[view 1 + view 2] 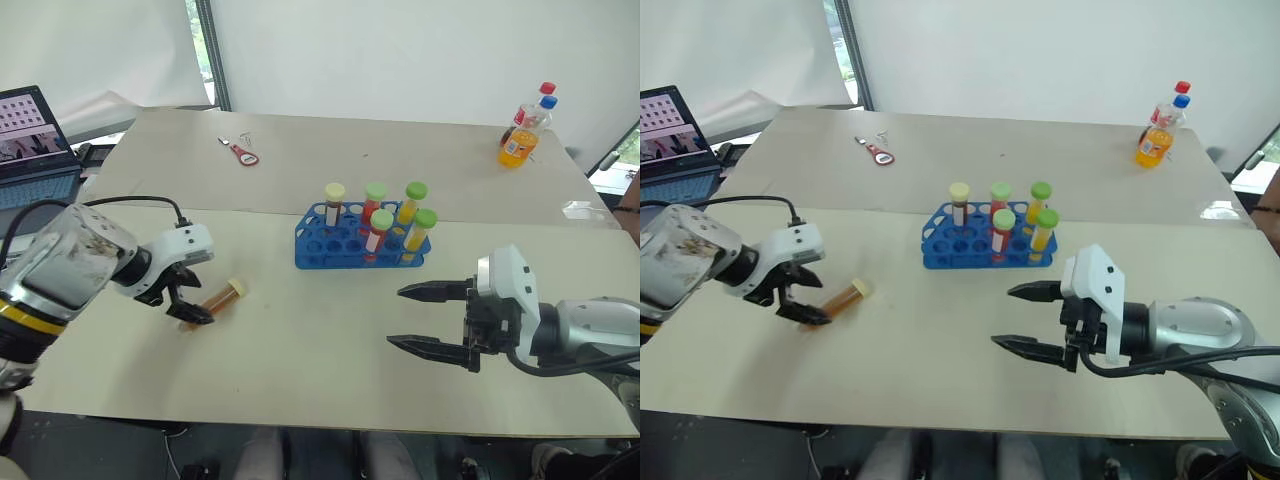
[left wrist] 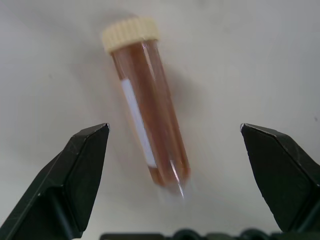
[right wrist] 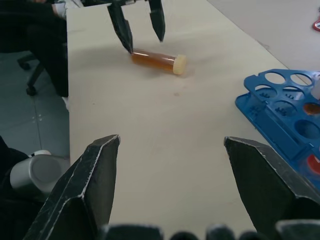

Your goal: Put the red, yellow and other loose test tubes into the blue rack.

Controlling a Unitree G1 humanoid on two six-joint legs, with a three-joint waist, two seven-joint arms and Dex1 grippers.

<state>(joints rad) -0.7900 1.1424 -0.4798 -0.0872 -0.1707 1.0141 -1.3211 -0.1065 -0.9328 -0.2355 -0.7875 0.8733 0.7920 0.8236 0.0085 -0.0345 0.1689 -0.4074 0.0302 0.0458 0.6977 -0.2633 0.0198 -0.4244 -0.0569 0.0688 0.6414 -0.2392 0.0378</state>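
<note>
On the pale beige tabletop [image 1: 300, 350], a clear plastic test tube of amber-brown liquid with a cream screw cap [image 1: 218, 298] is lying on its side, well to the left of the blue plastic rack [image 1: 345, 247]; a plain white label strip is running along its length, and no writing can be read on it. Over the tube's bottom end, the left gripper [image 1: 185, 304] is hanging with its two black fingers spread wide on either side of the tube, gripping nothing. Five capped tubes are standing upright in the rack: one cream-capped tube [image 1: 334, 203] and four green-capped tubes [image 1: 402, 213] holding red or yellow liquid, with white labels too small to read. Toward the right of the table, the right gripper [image 1: 425, 318] is pointing leftward with its jaws parted and empty. Along the far edge, a small blue-capped bottle of orange drink and a red-capped bottle of dark drink are standing, their labels illegible, and a red-handled tool [image 1: 243, 153] is lying. At the far left, an open laptop [image 1: 35, 150] is showing a screen.
</note>
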